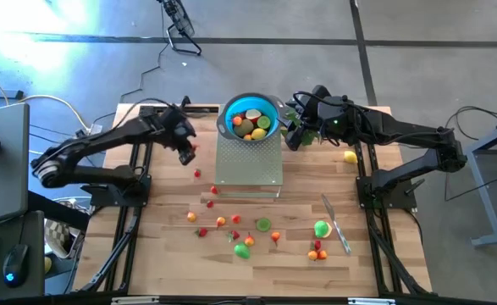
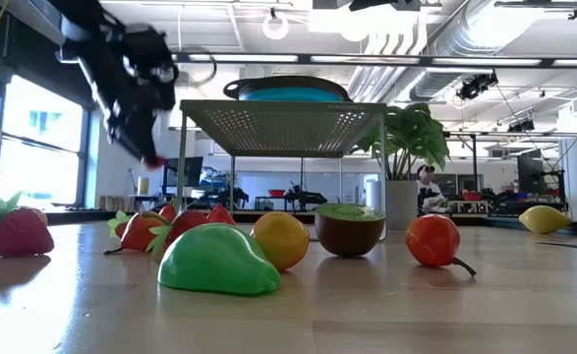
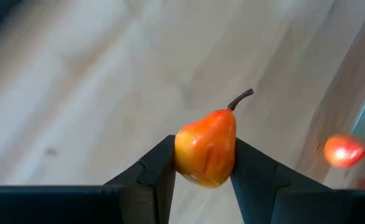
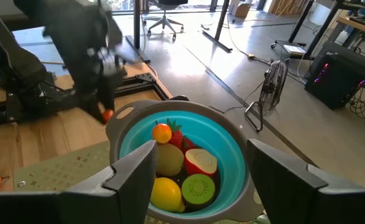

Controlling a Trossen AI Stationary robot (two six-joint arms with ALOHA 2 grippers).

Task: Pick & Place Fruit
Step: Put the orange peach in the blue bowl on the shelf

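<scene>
Partly filled blue bowl (image 4: 232, 149), assorted fruit (image 4: 185, 165) inside

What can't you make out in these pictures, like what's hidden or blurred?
- Low view: the blue bowl's contents, hidden by its rim and the metal stand.
- Low view: the left gripper is motion-blurred, so its fruit is unclear; the left wrist view shows an orange pear.
- High view: the right gripper jaws merge with the plant.
</scene>
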